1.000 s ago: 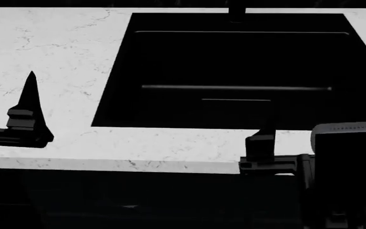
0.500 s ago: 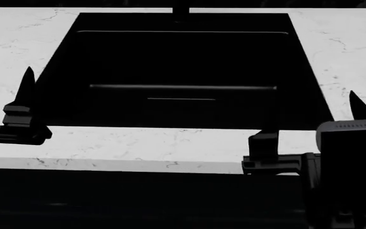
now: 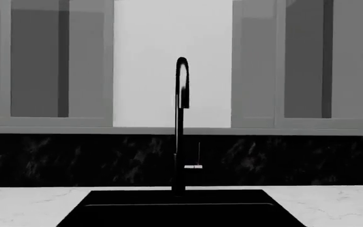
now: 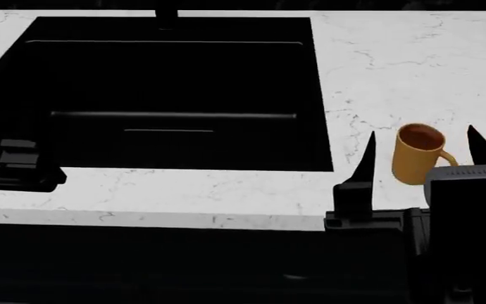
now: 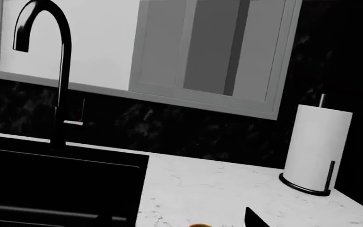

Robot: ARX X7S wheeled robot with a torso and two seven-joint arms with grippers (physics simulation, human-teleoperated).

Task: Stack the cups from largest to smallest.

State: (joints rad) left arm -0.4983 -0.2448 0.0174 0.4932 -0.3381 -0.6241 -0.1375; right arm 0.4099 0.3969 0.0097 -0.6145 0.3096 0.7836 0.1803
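On veined marble counter (image 4: 395, 63), glossy rounded mug (image 4: 415, 154), seemingly upright.

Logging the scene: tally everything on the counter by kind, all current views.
Mugs: 1, mustard-yellow mug
Paper-towel rolls: 1, on its stand
Faucets: 1, black
Sinks: 1, black
White cup: 0 in view
Total: 4

white marble counter (image 4: 412, 69), black sink (image 4: 159, 95), grey-framed window (image 3: 307, 66)

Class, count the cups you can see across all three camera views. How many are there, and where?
1. The yellow mug stands upright on the counter, right of the sink, ahead of the right claw. The second cup may be out of view.
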